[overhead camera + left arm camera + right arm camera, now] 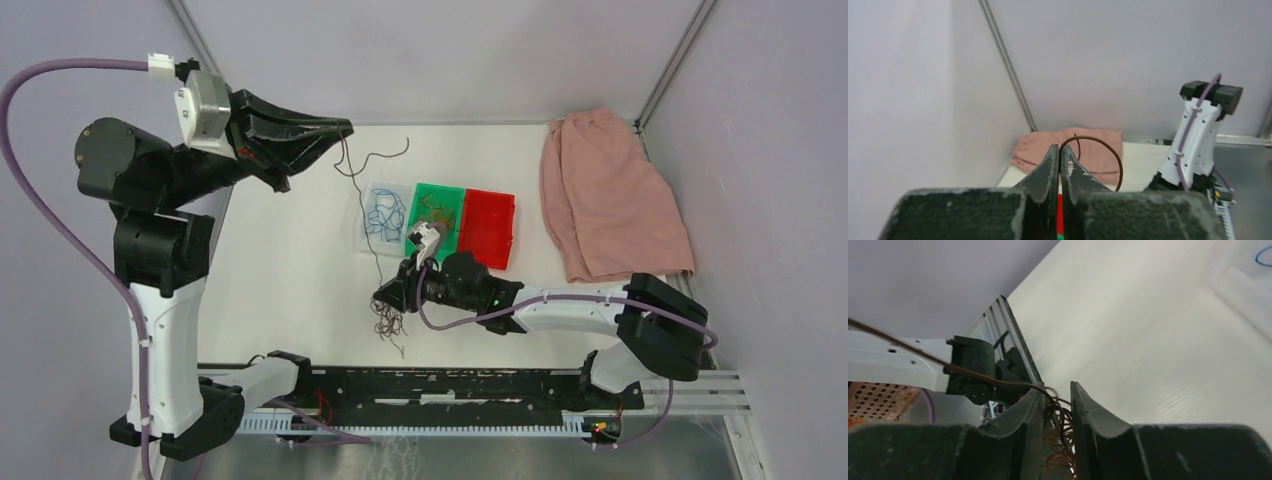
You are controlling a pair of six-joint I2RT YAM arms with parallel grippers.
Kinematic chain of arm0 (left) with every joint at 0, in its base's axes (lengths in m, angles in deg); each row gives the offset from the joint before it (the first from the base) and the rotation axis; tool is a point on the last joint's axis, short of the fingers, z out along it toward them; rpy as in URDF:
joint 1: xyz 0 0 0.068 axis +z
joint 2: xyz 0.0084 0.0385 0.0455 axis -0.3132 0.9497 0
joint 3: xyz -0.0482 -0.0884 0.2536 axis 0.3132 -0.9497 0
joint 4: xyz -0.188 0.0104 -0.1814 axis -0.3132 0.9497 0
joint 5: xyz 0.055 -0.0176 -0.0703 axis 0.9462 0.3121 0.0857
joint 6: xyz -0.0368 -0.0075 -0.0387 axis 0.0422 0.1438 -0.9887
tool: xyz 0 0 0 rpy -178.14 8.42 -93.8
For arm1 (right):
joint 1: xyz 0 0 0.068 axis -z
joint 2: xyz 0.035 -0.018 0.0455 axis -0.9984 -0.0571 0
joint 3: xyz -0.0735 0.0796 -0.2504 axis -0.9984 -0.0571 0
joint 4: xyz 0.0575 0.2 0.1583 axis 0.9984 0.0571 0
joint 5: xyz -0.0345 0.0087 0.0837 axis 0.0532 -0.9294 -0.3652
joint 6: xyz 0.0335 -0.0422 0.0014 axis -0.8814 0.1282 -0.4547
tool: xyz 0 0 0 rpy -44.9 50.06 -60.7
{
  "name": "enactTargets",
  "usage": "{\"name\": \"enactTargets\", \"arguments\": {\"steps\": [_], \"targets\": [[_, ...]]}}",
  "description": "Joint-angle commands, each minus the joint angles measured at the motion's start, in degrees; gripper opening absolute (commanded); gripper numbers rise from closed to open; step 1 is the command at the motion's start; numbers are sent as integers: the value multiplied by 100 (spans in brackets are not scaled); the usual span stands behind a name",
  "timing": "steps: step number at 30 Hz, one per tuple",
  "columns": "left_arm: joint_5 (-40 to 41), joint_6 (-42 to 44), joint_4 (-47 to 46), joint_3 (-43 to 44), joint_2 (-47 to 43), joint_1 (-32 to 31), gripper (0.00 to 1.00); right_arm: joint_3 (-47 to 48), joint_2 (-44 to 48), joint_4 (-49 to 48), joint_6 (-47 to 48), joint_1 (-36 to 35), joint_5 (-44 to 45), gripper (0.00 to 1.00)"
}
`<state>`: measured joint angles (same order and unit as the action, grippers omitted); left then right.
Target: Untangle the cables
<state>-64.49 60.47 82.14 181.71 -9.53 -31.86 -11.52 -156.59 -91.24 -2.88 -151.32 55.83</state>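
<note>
A dark brown cable (372,235) runs taut from my raised left gripper (345,129) down to a curly brown tangle of cables (388,324) above the table. The left gripper (1060,149) is shut on that cable, which loops out past its tips (1118,165). My right gripper (384,297) is at the tangle. In the right wrist view its fingers (1057,387) are slightly open around the brown curls (1060,440), and the taut strand (923,357) leaves over the left fingertip. A blue cable (384,212) lies in the clear bin (368,236). Thin wires (436,208) lie in the green bin (450,195).
A red bin (487,228) stands to the right of the green one. A pink cloth (610,195) lies at the back right, also seen behind the left fingers (1098,150). The right arm's base (1198,140) shows in the left wrist view. Grey walls close in the table.
</note>
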Motion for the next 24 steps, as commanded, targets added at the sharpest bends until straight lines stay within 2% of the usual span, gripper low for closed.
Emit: {"name": "enactTargets", "arguments": {"steps": [1,7,13,24], "targets": [[530,-253,-751,626,20,-4,3,-131,-170,178,174,14,138,33],[1115,-104,-979,851,91,-6,3,-224,-102,280,305,13,290,38],[2053,464,-1419,1043,125,-1,3,-416,-70,348,331,17,514,46],[3385,1543,-2379,1697,344,2,3,-734,-358,31,46,11,661,48]]}}
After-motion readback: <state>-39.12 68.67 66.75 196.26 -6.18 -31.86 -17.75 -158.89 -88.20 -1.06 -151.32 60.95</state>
